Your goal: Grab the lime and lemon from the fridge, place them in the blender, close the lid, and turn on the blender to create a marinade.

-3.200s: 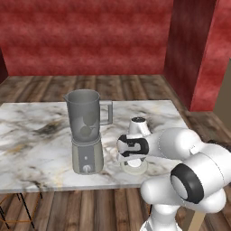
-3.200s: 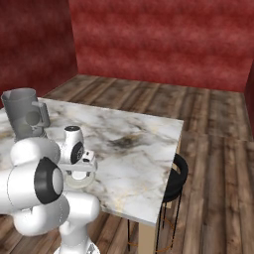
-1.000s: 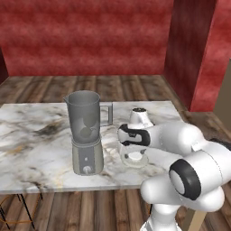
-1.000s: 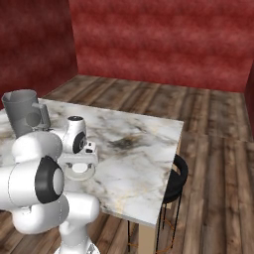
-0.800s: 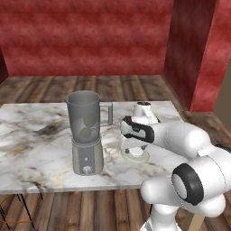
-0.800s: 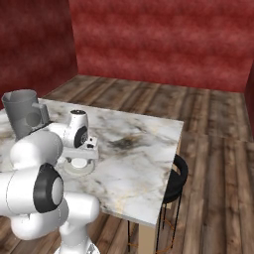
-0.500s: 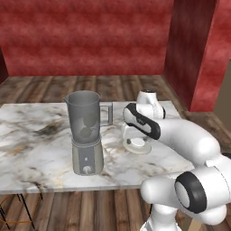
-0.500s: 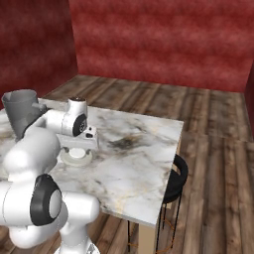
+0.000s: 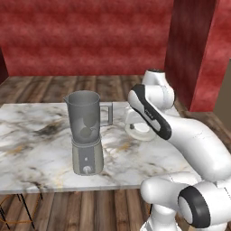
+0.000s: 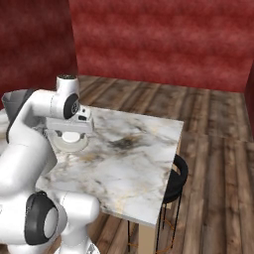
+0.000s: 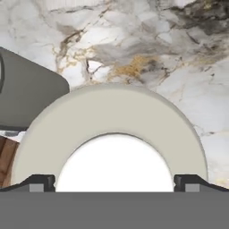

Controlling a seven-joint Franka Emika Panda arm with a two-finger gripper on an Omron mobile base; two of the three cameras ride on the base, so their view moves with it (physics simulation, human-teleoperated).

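The white round lid (image 11: 112, 134) is held in my gripper above the marble table (image 9: 40, 158), right of the blender (image 9: 87, 135). My gripper (image 11: 114, 183) holds the lid, pointing down, with one fingertip against each side of its white centre knob. The right base view shows the hand (image 10: 69, 124) over the lid (image 10: 69, 142). The blender's smoky jar stands open on its grey base. Two round fruit (image 9: 88, 118) show dimly through the jar wall; I cannot tell lime from lemon. The fridge is out of view.
The blender jar's grey handle (image 11: 27, 98) is close to the lid on one side. A black round stool (image 10: 176, 178) stands at the table's right edge. Bare marble stretches beyond the lid toward the far right corner (image 10: 168, 124).
The arm has swung its elbow up and over toward the back. The hand has lifted the lid off the table, carrying it up and farther from the base, jaws closed on its knob.
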